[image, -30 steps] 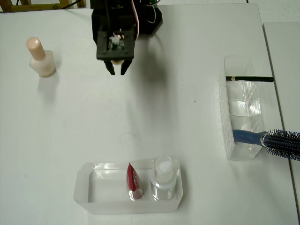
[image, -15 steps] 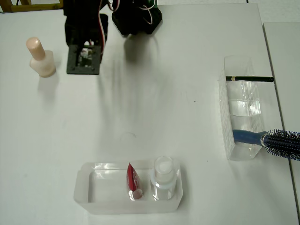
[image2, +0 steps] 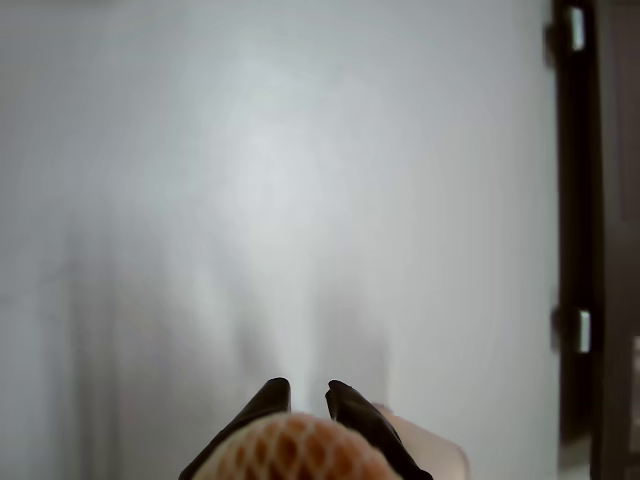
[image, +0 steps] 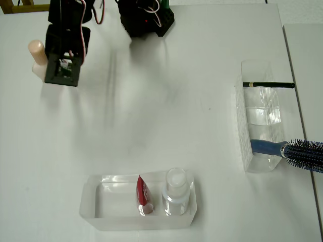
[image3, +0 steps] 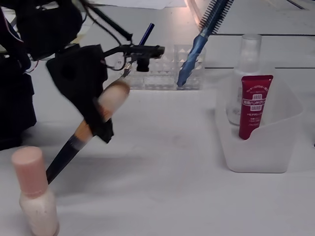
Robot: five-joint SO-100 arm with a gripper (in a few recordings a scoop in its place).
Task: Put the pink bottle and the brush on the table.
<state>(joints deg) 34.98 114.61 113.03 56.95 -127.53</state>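
swung left beside the pink bottle (image: 36, 54), the gripper (image3: 101, 118) clamps the brush (image3: 86, 132); red tube (image3: 252, 105) print unreadable.

Bright, even light; soft shadows (arm motion-blurred, wrist view defocused).

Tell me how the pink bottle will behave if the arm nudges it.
The pink bottle stands upright on the table, tall with a narrow cap, so a knock near the top would probably tip it. Its body is rounded, so once down it may roll. It looks small, likely light, and the gripper holding the brush hangs close.
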